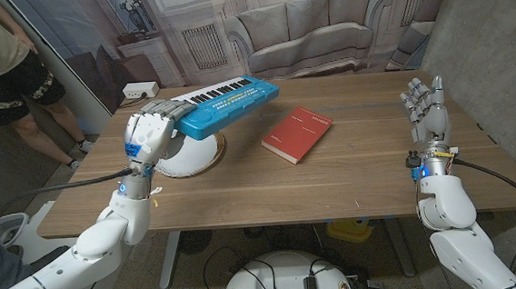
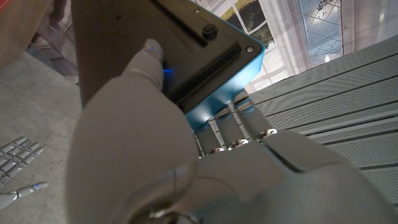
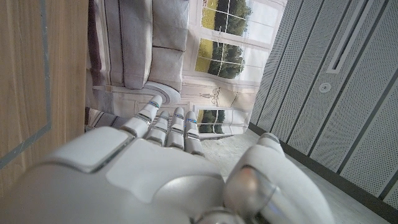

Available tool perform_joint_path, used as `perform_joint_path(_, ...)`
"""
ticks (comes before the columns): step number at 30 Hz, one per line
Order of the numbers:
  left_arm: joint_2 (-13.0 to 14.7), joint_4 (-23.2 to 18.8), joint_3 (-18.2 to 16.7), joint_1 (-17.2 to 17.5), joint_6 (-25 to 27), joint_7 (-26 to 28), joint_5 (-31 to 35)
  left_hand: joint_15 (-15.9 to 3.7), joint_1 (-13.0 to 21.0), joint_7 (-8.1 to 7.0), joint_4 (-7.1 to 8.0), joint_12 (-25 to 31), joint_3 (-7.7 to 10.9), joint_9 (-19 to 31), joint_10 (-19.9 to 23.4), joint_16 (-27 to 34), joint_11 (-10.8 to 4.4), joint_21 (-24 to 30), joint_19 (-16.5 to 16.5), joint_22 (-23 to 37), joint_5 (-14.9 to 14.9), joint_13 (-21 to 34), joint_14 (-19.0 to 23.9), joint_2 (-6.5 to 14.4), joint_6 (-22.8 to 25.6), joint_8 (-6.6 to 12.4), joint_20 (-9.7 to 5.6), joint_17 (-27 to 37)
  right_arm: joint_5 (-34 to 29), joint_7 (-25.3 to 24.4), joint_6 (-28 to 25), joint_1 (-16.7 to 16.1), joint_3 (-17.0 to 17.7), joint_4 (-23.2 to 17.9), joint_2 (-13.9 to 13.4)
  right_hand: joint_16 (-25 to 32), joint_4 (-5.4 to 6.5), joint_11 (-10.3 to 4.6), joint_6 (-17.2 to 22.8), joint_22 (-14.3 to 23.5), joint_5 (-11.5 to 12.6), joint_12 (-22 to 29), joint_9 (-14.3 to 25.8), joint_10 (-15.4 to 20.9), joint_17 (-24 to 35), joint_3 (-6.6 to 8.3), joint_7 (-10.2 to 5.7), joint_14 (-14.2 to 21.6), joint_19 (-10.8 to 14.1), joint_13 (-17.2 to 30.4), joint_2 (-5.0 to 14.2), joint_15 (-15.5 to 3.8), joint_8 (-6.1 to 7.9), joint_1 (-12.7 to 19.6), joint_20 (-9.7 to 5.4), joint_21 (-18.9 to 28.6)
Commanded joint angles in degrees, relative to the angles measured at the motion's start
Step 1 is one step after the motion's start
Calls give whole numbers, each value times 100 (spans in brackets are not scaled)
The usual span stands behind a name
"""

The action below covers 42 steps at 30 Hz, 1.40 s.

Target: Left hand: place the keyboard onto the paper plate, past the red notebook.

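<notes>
- Wooden table carries a red notebook near its middle, just beside a paper plate.
- Left hand grips the blue keyboard by one end, apparently raised over the plate.
- Right hand stands apart, fingers spread, holding nothing.

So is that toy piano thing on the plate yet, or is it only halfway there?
Partway. Done: the left hand has the blue keyboard in its grip at one end. In hand: the keyboard hangs tilted above the paper plate, beside the red notebook, not set down. Left: lower it onto the plate and let go. The right hand waits open, apart.
</notes>
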Motion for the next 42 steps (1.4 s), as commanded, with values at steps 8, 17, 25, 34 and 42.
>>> perform_joint_path(8,-190,-418,-494,818,517,65,-24,-669,-21,78,121,-30,161,8,-11,-13,9,-44,-27,34,15,16,-1,31,61,-14,-383,0,132,56,-110,86,3,66,-117,0,-12,-10,55,31,8,-9,31,28,21,-33,-1,59,53,18,33,13,13,11,-58,-23)
perform_joint_path(17,-432,-558,-725,1289,700,173,8,-669,-26,76,121,-26,171,9,-3,-8,9,-50,-22,35,14,16,4,29,91,-10,-388,1,97,34,-84,54,18,50,-130,2,-14,-38,52,31,9,-11,31,22,21,-37,4,66,55,18,40,12,11,12,-59,-27)
perform_joint_path(25,-946,-529,-970,1520,535,173,250,-668,-36,83,124,-25,180,10,-4,-3,11,-58,-18,36,13,17,13,25,95,-18,-387,2,94,17,-112,103,18,57,-132,1,-17,-36,49,31,9,-11,31,23,21,-40,7,66,55,18,44,4,10,13,-57,-30)
perform_joint_path(34,-1595,-524,-1249,1846,398,173,505,-668,-51,75,128,-22,187,12,5,-4,11,-75,-37,38,11,18,10,17,108,-23,-431,3,93,23,-195,226,-12,83,-175,-1,-19,-17,52,32,9,-9,31,30,21,-43,3,63,55,18,47,7,11,14,-55,-33)
perform_joint_path(42,-2190,-452,-1614,2050,139,173,697,-671,-66,67,136,-9,193,13,39,4,12,-76,-18,40,10,19,28,18,149,-14,-458,4,72,-1,-253,308,-82,114,-176,0,-19,-25,50,32,9,-10,31,27,21,-48,4,63,59,18,50,2,10,11,-60,-34)
